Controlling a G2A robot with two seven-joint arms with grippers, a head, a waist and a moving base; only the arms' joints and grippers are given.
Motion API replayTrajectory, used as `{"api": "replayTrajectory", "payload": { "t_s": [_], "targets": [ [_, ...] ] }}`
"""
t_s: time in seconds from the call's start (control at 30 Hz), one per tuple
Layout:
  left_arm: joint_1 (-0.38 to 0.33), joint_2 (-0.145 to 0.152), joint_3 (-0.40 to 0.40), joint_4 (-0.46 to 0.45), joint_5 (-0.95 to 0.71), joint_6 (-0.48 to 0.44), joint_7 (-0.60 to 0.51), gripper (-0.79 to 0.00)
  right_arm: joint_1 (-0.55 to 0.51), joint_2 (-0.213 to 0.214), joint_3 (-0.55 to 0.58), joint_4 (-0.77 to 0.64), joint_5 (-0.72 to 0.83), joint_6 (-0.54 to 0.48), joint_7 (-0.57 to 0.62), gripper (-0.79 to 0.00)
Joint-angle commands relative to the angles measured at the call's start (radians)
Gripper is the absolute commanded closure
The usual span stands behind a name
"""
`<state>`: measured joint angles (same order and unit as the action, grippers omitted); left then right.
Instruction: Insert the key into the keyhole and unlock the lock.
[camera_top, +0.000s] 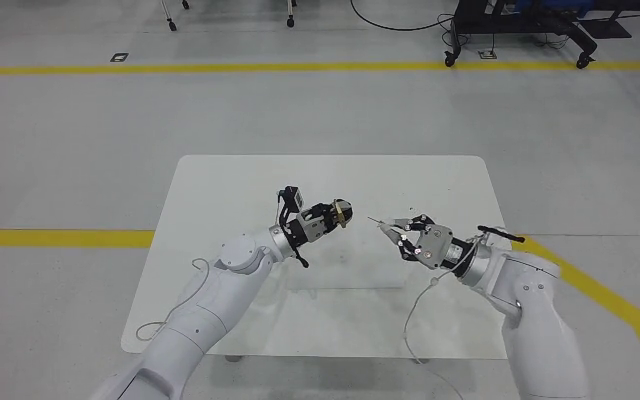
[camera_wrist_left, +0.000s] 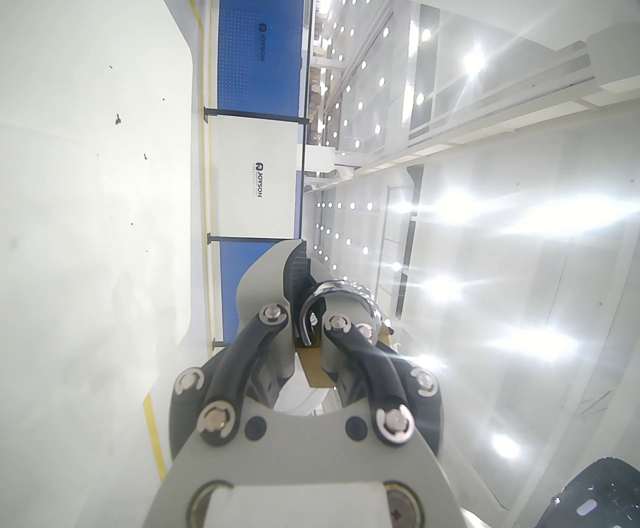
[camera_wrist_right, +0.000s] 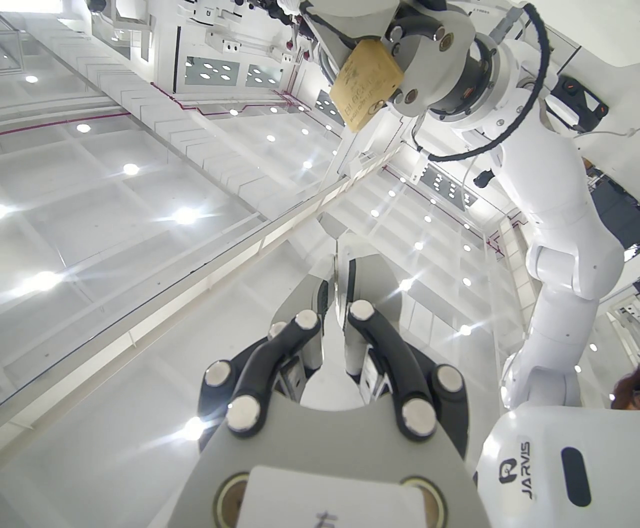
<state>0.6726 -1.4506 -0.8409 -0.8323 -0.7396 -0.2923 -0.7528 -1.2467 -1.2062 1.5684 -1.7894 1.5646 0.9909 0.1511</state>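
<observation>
In the top view my left gripper (camera_top: 333, 214) is held above the middle of the white table (camera_top: 230, 190), shut on a brass padlock (camera_top: 343, 211). The left wrist view shows the padlock's steel shackle (camera_wrist_left: 345, 292) and brass body (camera_wrist_left: 312, 367) clamped between the fingers (camera_wrist_left: 265, 295). A short gap to the right, my right gripper (camera_top: 397, 229) is shut on a thin silver key (camera_top: 377, 222) whose tip points at the padlock. The right wrist view has the key (camera_wrist_right: 336, 272) edge-on between the fingertips, and the padlock (camera_wrist_right: 365, 85) farther off in the other gripper, apart from the key.
The table's far edge (camera_top: 330, 157) and rounded corners border grey floor with yellow lines (camera_top: 200, 68). A black wheeled frame (camera_top: 520, 30) stands at the back right. A thin cable (camera_top: 415, 310) hangs under the right arm.
</observation>
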Motion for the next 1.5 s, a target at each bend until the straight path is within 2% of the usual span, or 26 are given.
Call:
{"api": "replayTrajectory", "payload": {
  "t_s": [0.0,0.1,0.23,0.33,0.43,0.73,0.93,1.23,1.47],
  "targets": [
    [0.0,0.0,0.0,0.0,0.0,0.0,0.0,0.0,0.005,-0.001,-0.029,0.031,0.122,0.021,-0.079,0.0],
    [0.0,0.0,0.0,0.0,0.0,0.0,0.0,0.0,0.036,0.0,-0.063,0.057,0.318,0.018,-0.312,0.0],
    [0.0,0.0,0.0,0.0,0.0,0.0,0.0,0.0,0.056,0.003,-0.093,0.03,0.564,-0.091,-0.579,0.0],
    [0.0,0.0,0.0,0.0,0.0,0.0,0.0,0.0,0.055,0.007,-0.094,-0.018,0.641,-0.249,-0.771,0.0],
    [0.0,0.0,0.0,0.0,0.0,0.0,0.0,0.0,0.05,0.01,-0.097,-0.067,0.677,-0.325,-0.852,0.0],
    [0.003,0.0,0.0,-0.002,0.002,0.001,0.004,0.0,0.006,0.021,-0.107,-0.157,0.709,-0.397,-0.932,0.0],
    [0.027,0.004,-0.016,-0.054,0.061,0.052,0.101,0.0,0.004,0.023,-0.12,-0.145,0.716,-0.395,-0.902,0.0],
    [0.03,-0.006,-0.022,-0.101,0.091,0.118,0.139,0.0,0.004,0.023,-0.12,-0.145,0.716,-0.395,-0.902,0.0],
    [0.021,-0.024,-0.001,-0.112,0.136,0.113,0.187,0.0,-0.018,0.023,-0.114,-0.132,0.698,-0.495,-0.843,0.0]
  ]
}}
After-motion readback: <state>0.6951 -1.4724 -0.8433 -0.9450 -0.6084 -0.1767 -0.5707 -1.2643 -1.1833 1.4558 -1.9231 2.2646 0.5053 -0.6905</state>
